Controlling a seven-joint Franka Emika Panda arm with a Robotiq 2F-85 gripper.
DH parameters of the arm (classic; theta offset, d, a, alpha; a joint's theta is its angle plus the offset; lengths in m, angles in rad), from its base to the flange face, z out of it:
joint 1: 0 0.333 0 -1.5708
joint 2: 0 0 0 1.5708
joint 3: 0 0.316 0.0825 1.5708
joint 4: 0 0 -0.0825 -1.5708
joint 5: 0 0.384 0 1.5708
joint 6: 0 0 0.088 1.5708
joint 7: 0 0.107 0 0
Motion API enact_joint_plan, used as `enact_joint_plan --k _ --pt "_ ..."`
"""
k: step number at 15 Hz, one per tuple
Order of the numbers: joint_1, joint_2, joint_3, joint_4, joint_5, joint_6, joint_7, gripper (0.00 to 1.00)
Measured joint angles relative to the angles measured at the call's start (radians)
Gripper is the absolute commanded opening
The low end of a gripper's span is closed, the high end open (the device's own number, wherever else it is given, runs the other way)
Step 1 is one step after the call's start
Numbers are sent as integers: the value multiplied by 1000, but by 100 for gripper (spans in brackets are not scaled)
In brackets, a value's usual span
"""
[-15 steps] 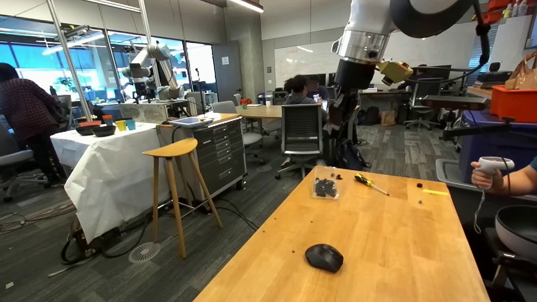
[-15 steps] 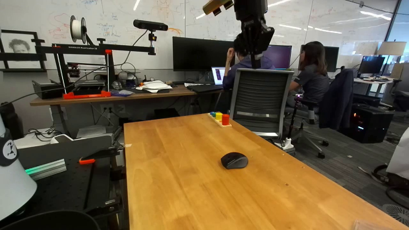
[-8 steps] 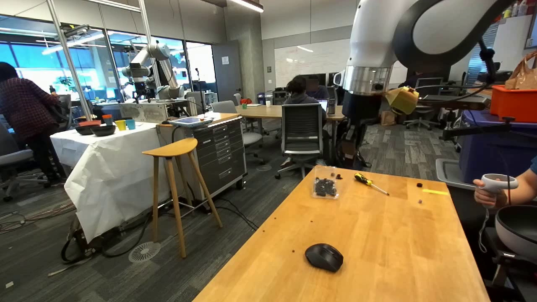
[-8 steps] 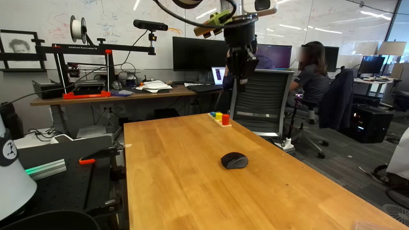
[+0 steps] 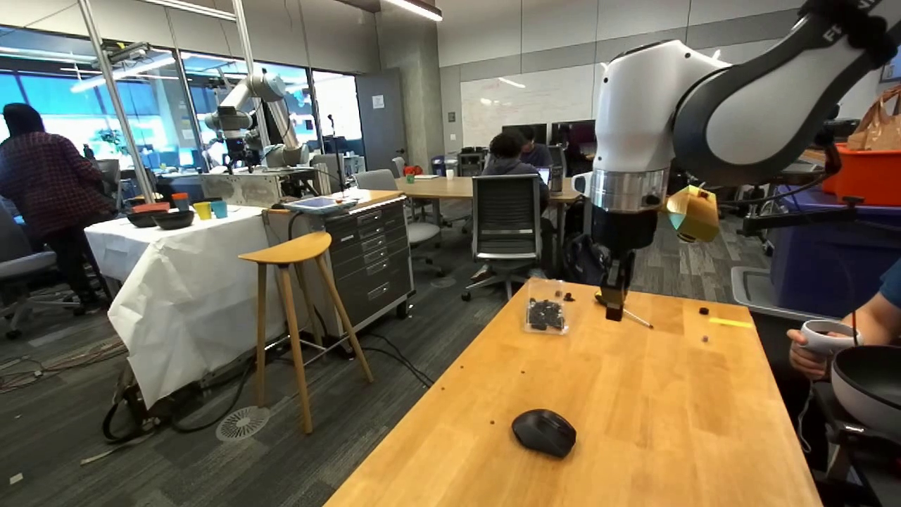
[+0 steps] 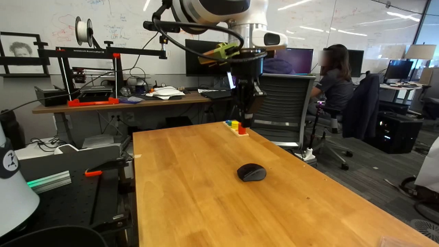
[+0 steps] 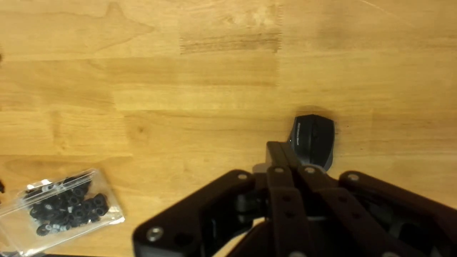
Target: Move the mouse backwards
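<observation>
The tool [image 7: 280,145] hangs above the desk [image 5: 633,401], closed on nothing, probably to push the mouse [image 5: 543,432], not pinch it.

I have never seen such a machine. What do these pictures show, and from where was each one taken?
This is a robot arm ending in a gripper. Two pictures look at it from different places outside; the third looks down from its wrist at the table. On the table lie a black computer mouse, a clear box of small black parts and a small board with coloured pieces, among other things. The gripper is shut and holds nothing. In an exterior view, a person's hand holds a white controller.
</observation>
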Motion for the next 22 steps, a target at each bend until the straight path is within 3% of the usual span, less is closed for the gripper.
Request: enact_joint_plan --k 5,13,22 --pt "0 67 -12 -33 -46 72 0 2" --pt "25 256 -54 -46 -166 288 0 2" --pt "64 331 -69 -28 -93 341 3 1"
